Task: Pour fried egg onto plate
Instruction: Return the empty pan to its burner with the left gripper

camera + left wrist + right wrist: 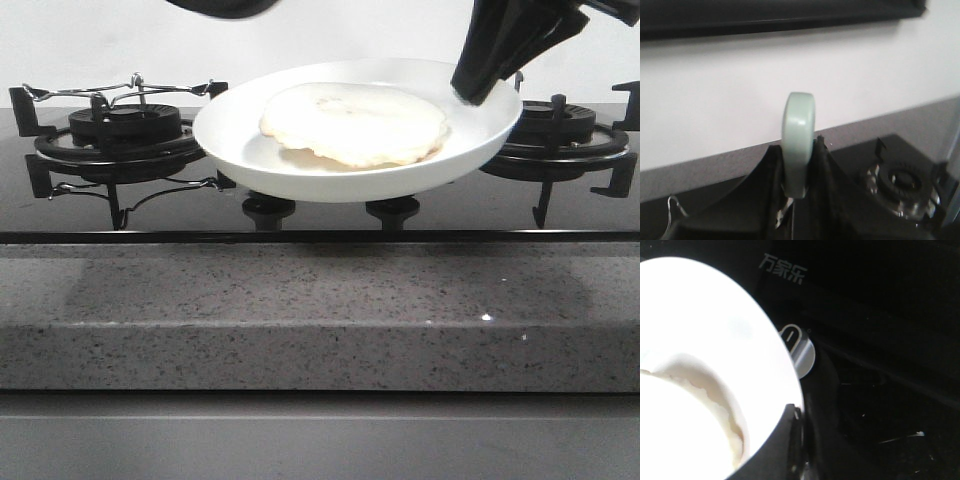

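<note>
**a:** white on white, mostly. the fried egg already lies pale side up in the plate, a little toward the side the right gripper has hold of.

**b:** so the plate is in the air?

**a:** yes, it hangs above the middle of the stove, between the two burners, its rim pinched at the robot's right. it looks a touch tilted, the held edge higher. in the right wrist view the fingers are closed onto that rim, with the egg just inside them.

**b:** and the left one?

**a:** the left gripper is closed on a pale green handle that stands upright between its jaws. i can't see what the handle belongs to; in the front view only a dark shape sits at the top edge.

**b:** what does the next move turn on?

**a:** my guess is the pour is done, so the plate has to come down. the egg is broad and flat with no long axis to speak of, and it sits on the gripper's side, so lowering the held edge level first would stop it sliding toward the free rim.

**b:** room to land it?

**a:** the speckled grey counter in front of the stove is flat and near. the right burner grate is close under the gripper.
</note>
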You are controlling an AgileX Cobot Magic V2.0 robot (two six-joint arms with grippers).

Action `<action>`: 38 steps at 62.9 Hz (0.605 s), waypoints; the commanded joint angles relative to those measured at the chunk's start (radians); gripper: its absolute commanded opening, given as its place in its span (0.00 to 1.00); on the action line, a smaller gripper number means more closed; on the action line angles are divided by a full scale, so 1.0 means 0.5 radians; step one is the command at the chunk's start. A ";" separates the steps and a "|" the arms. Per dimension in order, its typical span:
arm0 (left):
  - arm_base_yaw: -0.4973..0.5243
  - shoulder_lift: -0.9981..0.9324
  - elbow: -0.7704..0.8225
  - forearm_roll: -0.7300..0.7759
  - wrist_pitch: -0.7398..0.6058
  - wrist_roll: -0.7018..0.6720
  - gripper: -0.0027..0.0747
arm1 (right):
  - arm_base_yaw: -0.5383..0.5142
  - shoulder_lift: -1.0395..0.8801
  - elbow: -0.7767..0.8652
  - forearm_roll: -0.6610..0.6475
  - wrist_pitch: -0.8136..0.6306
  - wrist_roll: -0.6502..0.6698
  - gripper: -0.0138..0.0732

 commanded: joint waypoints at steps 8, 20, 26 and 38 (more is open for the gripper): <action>0.637 0.069 -0.078 -1.064 0.025 0.053 0.01 | -0.002 -0.091 -0.055 0.066 -0.094 -0.008 0.08; 1.100 0.332 -0.078 -2.143 0.583 0.691 0.01 | -0.002 -0.091 -0.055 0.066 -0.094 -0.008 0.08; 1.233 0.493 -0.078 -2.504 0.776 0.855 0.01 | -0.002 -0.091 -0.055 0.066 -0.094 -0.008 0.08; 1.367 0.776 -0.078 -2.701 0.789 0.855 0.01 | -0.002 -0.091 -0.055 0.066 -0.094 -0.008 0.08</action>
